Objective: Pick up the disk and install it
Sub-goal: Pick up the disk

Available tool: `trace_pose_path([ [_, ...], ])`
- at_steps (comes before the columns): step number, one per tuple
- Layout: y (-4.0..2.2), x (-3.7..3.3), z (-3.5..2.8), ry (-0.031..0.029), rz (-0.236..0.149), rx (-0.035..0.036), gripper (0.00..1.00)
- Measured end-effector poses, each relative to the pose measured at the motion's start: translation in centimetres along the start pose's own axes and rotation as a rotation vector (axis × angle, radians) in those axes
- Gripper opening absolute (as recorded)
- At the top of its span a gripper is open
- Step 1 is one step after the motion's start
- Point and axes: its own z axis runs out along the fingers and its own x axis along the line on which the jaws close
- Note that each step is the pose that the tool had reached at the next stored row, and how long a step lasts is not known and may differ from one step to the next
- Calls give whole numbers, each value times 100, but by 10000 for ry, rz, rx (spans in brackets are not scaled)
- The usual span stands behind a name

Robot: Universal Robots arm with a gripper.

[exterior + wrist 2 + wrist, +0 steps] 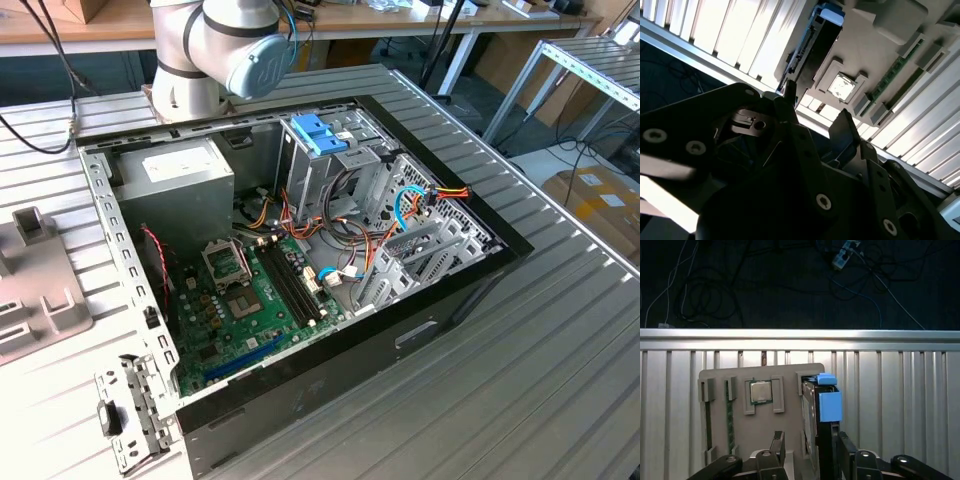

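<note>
The disk (812,425) stands on edge in a slot of a grey holder tray (790,390), with its light-blue carrier rail (829,402) at the far end. In the second wrist view the disk (812,47) is a dark slab with a blue tip. My gripper (811,449) is open just above it. One black finger (777,444) is on the tray side and the other finger (846,450) is on the rail side. Contact with the disk cannot be made out. In the second wrist view the gripper (817,112) also has its fingers spread.
The holder tray also carries a processor chip (760,391) and memory sticks (730,415). It lies on a ribbed metal table (890,390) near the edge. An open computer case (300,260) sits mid-table, with a blue latch (320,135) on its drive cage and a power-supply box (180,180).
</note>
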Motion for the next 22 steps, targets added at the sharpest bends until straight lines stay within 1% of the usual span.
trace_pose_path([
  [3, 16, -67, 18, -4, -54, 2, 54],
  [6, 56, -98, 35, -17, -59, 0, 54],
  [7, 77, -106, 47, -17, -85, -2, 54],
  [12, 130, -111, 105, -22, -286, -5, 54],
  [15, 142, -115, 137, -29, -298, -5, 54],
  [17, 149, -130, 160, -33, -300, -6, 54],
  [19, 164, -145, 182, -37, -302, -6, 54],
  [22, 198, -145, 216, -37, -313, -6, 54],
])
